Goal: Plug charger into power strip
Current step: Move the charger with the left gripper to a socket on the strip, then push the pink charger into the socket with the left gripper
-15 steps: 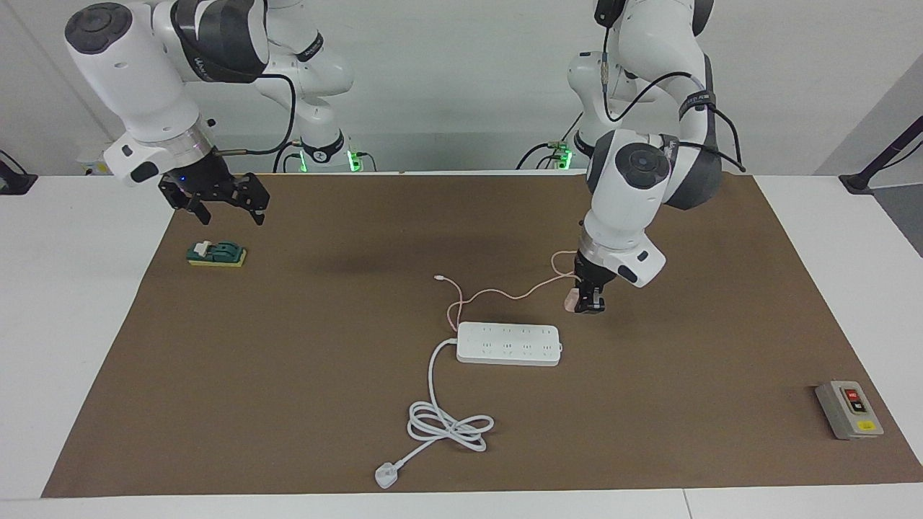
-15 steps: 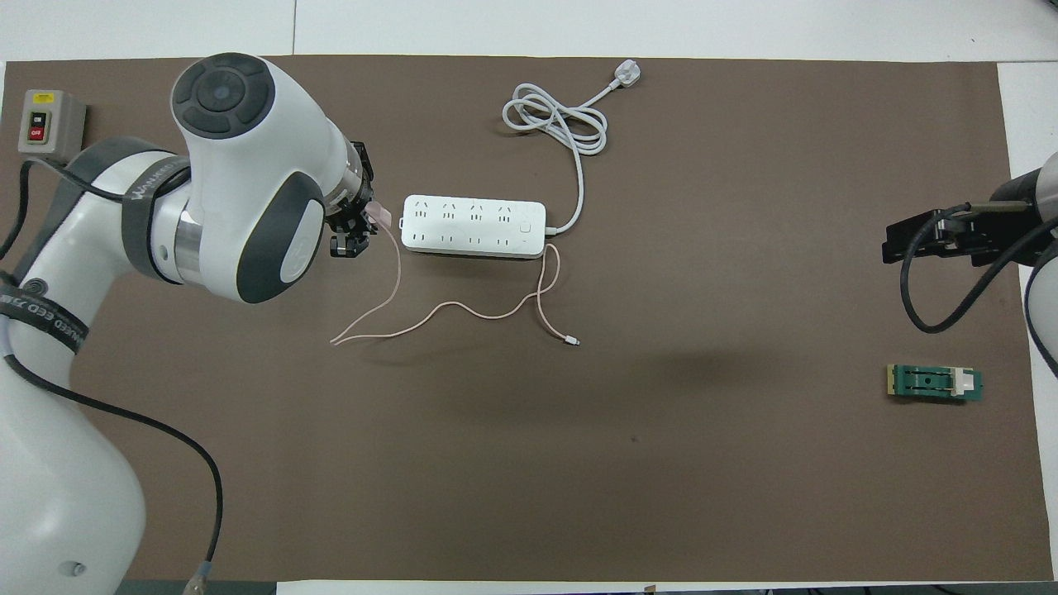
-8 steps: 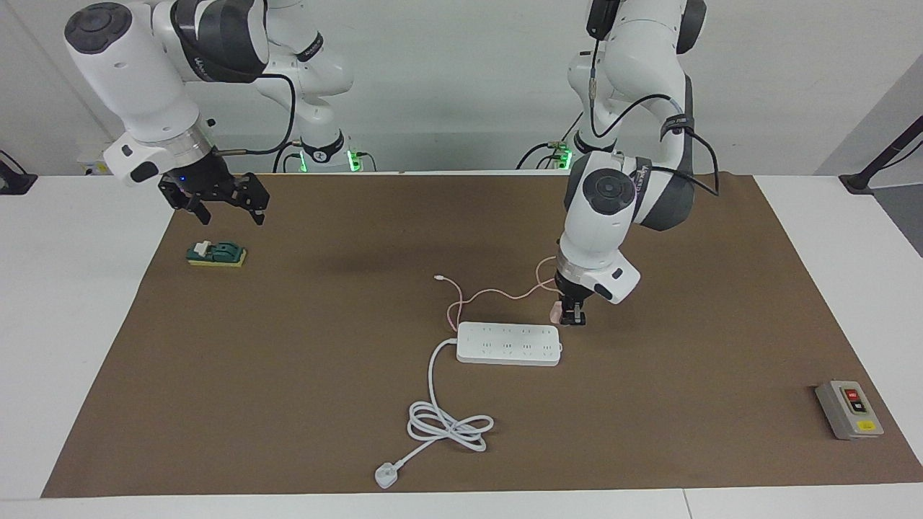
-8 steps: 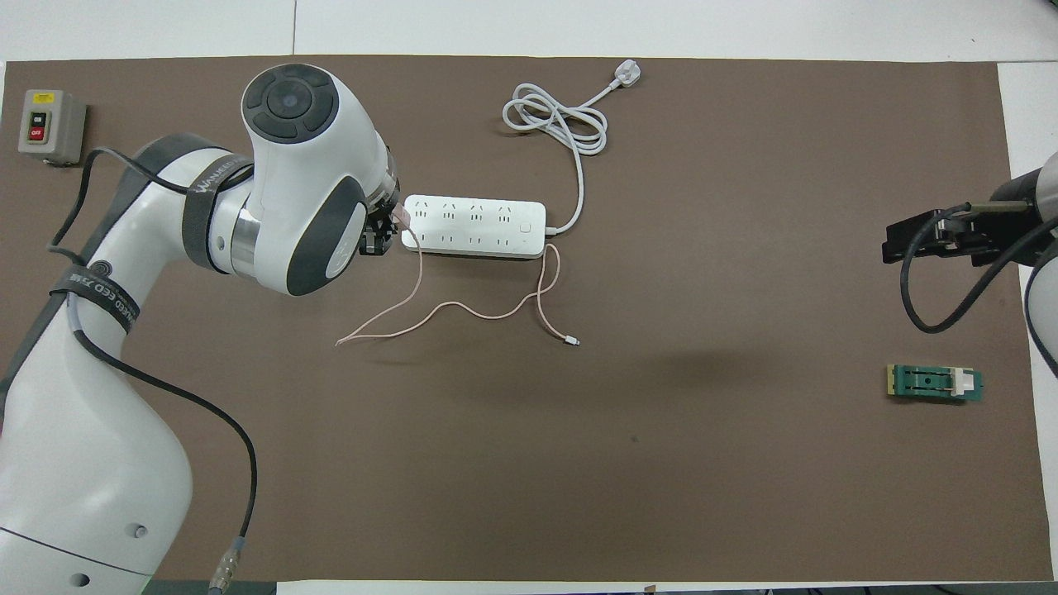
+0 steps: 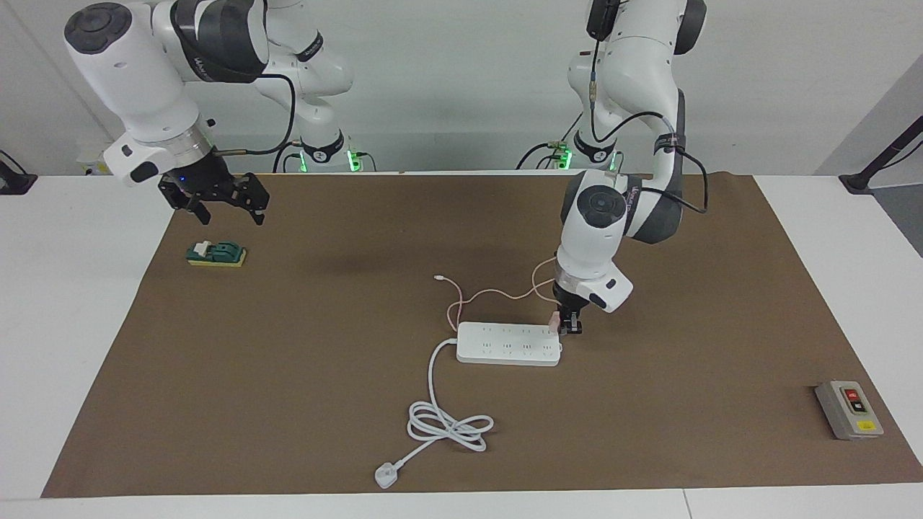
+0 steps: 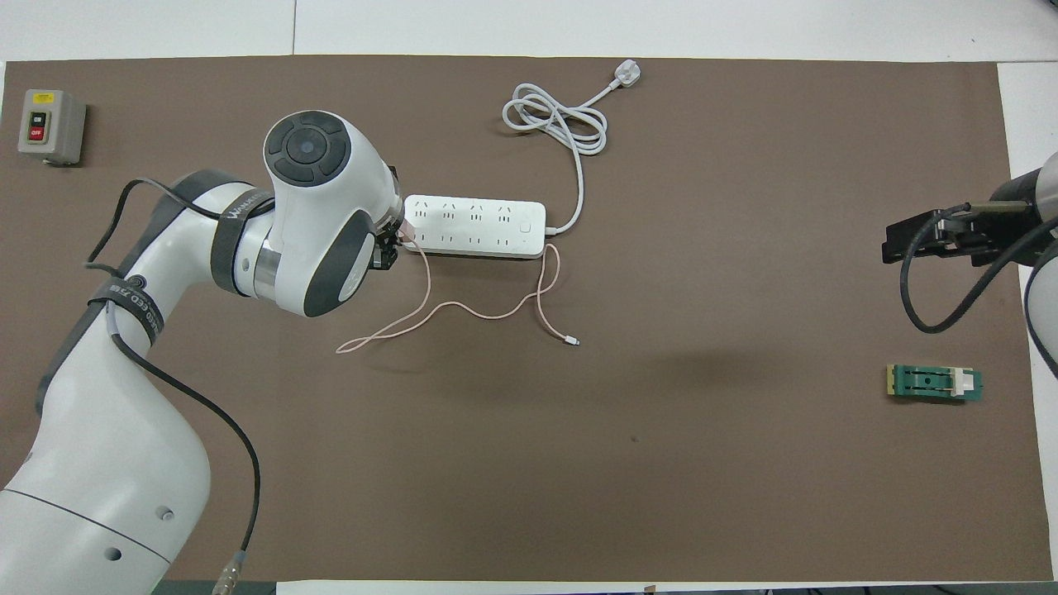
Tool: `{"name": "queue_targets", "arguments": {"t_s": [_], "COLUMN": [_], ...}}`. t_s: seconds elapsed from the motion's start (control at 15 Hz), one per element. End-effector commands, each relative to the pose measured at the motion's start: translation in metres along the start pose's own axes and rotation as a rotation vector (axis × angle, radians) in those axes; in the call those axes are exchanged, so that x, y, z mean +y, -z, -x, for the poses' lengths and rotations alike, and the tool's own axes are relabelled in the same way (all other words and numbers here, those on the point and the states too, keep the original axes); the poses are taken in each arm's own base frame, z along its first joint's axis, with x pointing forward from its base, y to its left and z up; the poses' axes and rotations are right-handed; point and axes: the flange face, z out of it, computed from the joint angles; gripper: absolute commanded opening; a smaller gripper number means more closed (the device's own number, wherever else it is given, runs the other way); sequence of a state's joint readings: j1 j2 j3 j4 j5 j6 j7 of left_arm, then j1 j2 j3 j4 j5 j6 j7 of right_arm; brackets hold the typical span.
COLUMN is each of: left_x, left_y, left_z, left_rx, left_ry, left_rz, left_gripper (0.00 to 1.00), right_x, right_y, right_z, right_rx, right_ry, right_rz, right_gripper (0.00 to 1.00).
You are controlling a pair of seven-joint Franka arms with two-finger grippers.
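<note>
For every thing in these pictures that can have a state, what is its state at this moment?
charger: held in the shut left hand, over the power strip's end toward the left arm, not yet seated
power strip: flat on the mat, sockets up, none occupied
power strip's plug: loose, cord coiled
right hand: open, empty, waiting above the green block
grey button box: untouched

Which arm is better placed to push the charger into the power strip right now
The left. Its gripper is shut on the charger, right over the power strip's end toward the left arm. The right gripper waits open above the green block, away from both.
</note>
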State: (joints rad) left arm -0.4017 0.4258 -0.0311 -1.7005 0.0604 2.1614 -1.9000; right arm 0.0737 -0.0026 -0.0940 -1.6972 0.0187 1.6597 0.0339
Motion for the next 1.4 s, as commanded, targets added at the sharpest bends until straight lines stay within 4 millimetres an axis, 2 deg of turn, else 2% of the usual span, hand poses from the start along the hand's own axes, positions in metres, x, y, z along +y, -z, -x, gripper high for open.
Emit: {"name": "queue_targets", "arguments": {"t_s": [0.0, 0.47, 0.6, 0.87, 1.0, 1.13, 1.33], "left_x": [-0.015, -0.013, -0.004, 0.003, 0.001, 0.001, 0.000], "left_y": [0.011, 0.014, 0.021, 0.021, 0.019, 0.005, -0.003], "left_z": [0.003, 0.009, 0.011, 0.014, 0.018, 0.021, 0.025], "left_rx": [0.023, 0.000, -0.045, -0.050, -0.049, -0.045, -0.040], "left_ry": [-0.035, -0.024, 0.017, 0.020, 0.017, 0.023, 0.025], "left_rz": [-0.003, 0.006, 0.000, -0.009, -0.010, -0.028, -0.040], "left_gripper": [0.00, 0.00, 0.00, 0.00, 0.00, 0.00, 0.00], "right_x": [0.004, 0.003, 0.003, 0.004, 0.004, 0.003, 0.003], "right_y": [0.002, 0.002, 0.002, 0.002, 0.002, 0.002, 0.002], "right_z": [0.003, 0.003, 0.003, 0.003, 0.003, 0.003, 0.003], "right_rx": [-0.006, -0.005, -0.005, -0.005, -0.005, -0.005, -0.005], "right_ry": [0.015, 0.017, 0.017, 0.015, 0.015, 0.017, 0.017], "right_rz": [0.007, 0.007, 0.007, 0.007, 0.007, 0.007, 0.007], "right_gripper": [1.00, 1.00, 1.00, 1.00, 1.00, 1.00, 1.00]}}
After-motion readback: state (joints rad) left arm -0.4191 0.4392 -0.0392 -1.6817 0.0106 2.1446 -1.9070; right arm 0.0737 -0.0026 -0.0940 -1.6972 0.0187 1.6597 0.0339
